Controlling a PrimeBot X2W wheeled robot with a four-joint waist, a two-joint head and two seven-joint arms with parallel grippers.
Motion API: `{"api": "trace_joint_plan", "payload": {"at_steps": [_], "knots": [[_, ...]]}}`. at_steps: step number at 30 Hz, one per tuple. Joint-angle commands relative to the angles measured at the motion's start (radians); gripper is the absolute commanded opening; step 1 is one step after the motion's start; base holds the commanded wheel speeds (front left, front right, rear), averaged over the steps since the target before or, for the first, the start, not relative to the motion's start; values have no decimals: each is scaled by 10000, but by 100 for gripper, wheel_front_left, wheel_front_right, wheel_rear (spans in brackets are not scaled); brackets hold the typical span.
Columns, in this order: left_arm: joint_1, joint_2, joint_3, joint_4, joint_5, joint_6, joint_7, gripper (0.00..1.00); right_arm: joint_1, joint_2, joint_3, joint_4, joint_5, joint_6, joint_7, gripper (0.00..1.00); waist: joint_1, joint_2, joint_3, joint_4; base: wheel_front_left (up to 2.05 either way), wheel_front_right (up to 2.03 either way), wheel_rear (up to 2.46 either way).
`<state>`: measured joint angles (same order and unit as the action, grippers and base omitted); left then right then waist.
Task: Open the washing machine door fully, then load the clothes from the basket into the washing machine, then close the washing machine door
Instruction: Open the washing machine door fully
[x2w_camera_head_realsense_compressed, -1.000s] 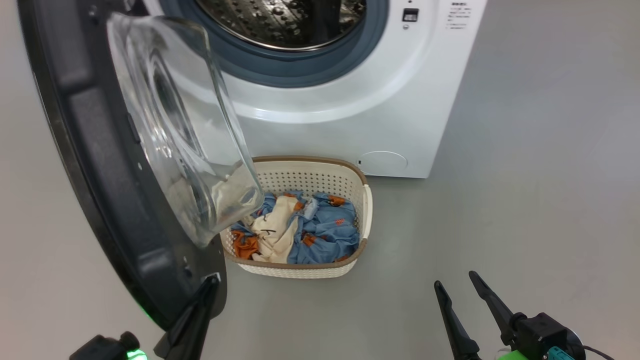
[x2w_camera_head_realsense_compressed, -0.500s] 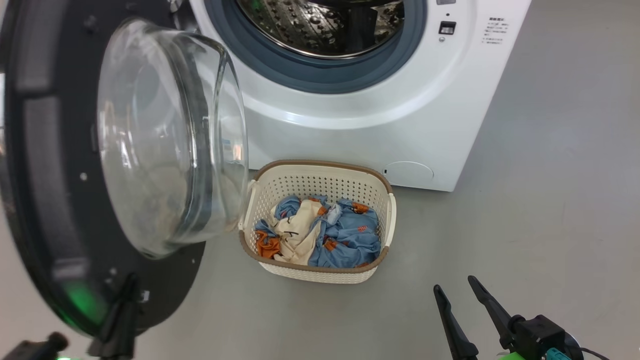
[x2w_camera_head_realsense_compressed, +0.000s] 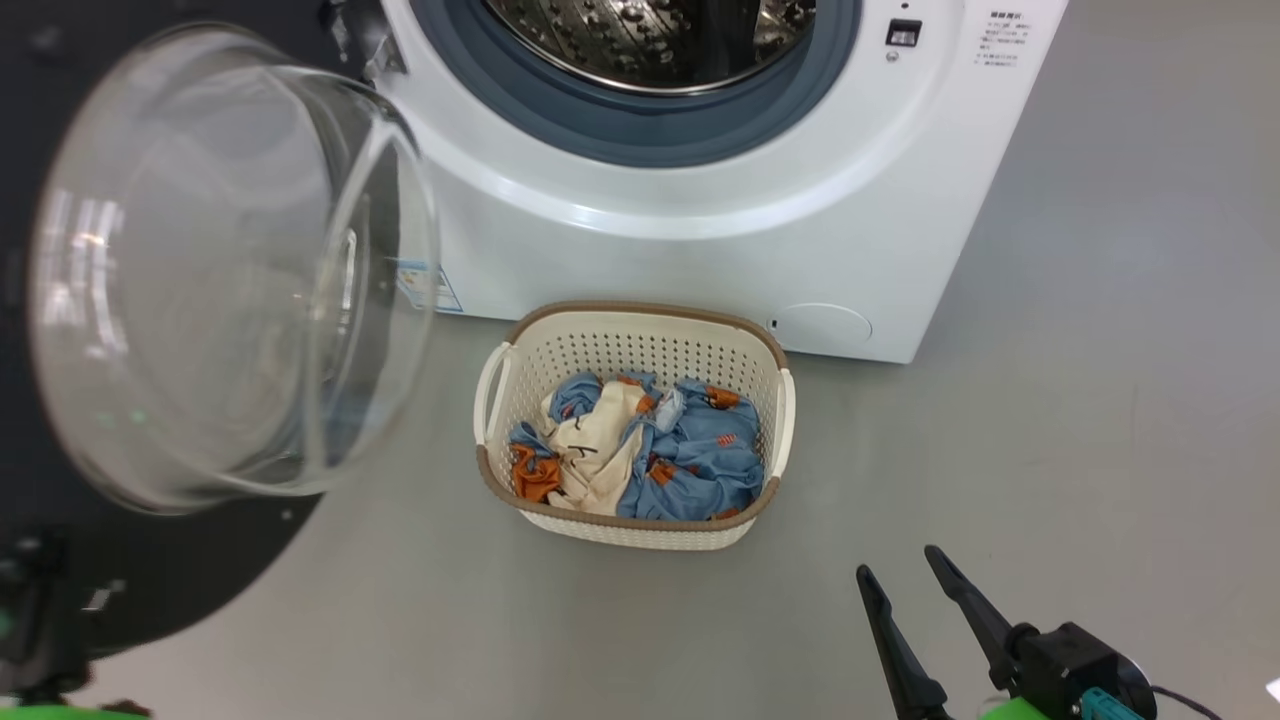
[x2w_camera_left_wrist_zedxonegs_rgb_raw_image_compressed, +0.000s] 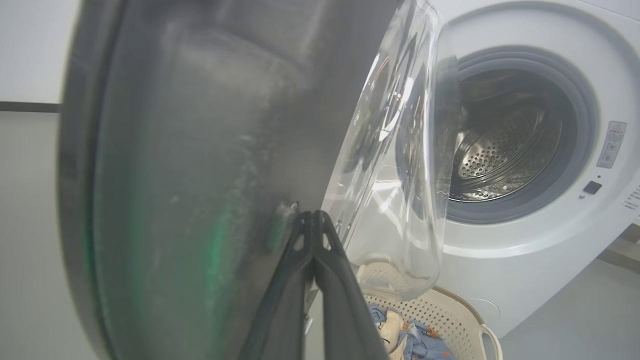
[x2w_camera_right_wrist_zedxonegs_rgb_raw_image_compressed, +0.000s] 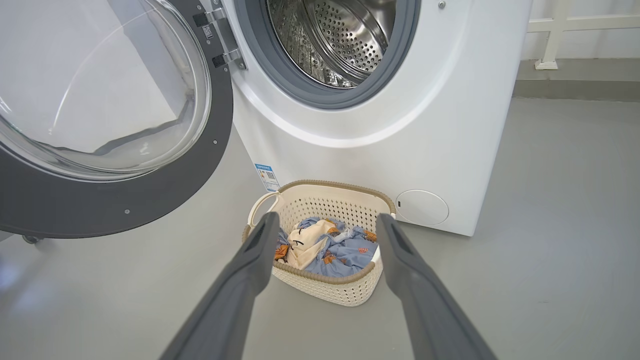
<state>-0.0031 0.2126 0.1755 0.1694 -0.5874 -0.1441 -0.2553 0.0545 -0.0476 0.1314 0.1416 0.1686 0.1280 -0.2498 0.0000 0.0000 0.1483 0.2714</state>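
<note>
The washing machine door stands swung wide to the left, its glass bowl bulging toward me. In the left wrist view my left gripper is shut, with its tips against the door's dark inner face beside the glass. The washing machine shows its open steel drum. On the floor in front of it stands the basket with blue, cream and orange clothes inside. My right gripper is open and empty, low and right of the basket. In its wrist view the right gripper frames the clothes.
Bare grey floor spreads to the right of the machine and around the basket. The open door takes up the left side. A white rail and wall base stand behind the machine on the right.
The door has swung further open to the left, with my shut left gripper going with it toward the view's left edge. The head view shifted somewhat. My right gripper barely moved.
</note>
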Motion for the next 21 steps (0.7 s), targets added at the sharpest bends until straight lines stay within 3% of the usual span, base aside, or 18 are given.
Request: {"api": "trace_joint_plan", "payload": {"at_steps": [1,10,21], "knots": [[-666,639,822,199,-133,134,-65,0,-446,-26,326,-194,-97,27,-120,100,0,0,162,-113,0,0,0],[-1661,1230,2231,1759,-349,134,-65,0,-554,-26,332,-249,-172,27,-120,100,0,0,597,-410,0,0,0],[-2457,1944,2579,2804,-375,134,-65,0,-625,-26,379,-307,-217,27,-120,100,0,0,834,-540,0,0,0]]}}
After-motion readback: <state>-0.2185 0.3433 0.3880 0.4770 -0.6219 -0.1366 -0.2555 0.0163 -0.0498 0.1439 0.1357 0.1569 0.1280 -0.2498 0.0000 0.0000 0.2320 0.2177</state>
